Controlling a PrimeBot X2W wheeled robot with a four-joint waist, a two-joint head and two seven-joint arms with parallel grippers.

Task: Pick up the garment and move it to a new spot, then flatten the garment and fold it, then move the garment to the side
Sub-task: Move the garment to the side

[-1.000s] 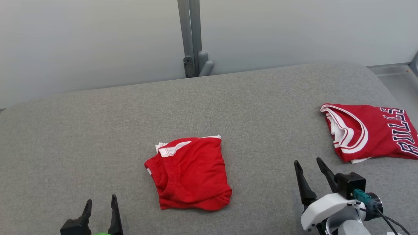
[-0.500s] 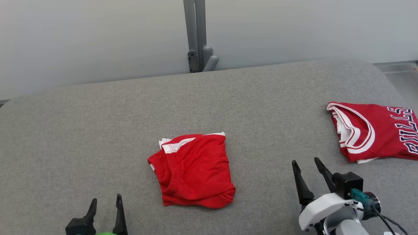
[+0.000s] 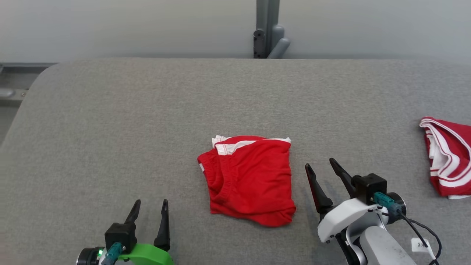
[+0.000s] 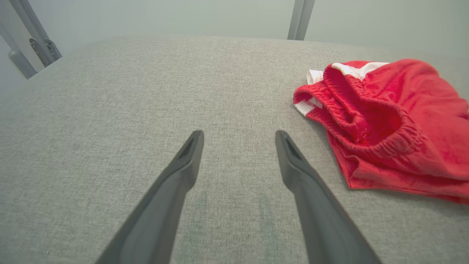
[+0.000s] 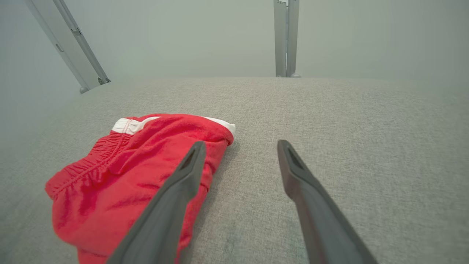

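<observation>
Folded red shorts with white trim lie in the middle of the grey padded table. My right gripper stands open just right of the shorts, above the cloth, nothing between its fingers. In the right wrist view the shorts sit left of and partly behind my left finger; the gripper is open. My left gripper is open at the lower left, well apart from the shorts. In the left wrist view the shorts lie to the right of the open gripper, elastic waistband facing it.
A second red garment with white bands lies folded at the table's right edge, cut off by the frame. A grey metal post stands behind the table's far edge against a pale wall. The table's rounded left corner drops to the floor.
The head camera has turned left, so the whole scene shifted right in view. The shorts and jersey lie as before. Both grippers stay open and now sit higher in the picture.
</observation>
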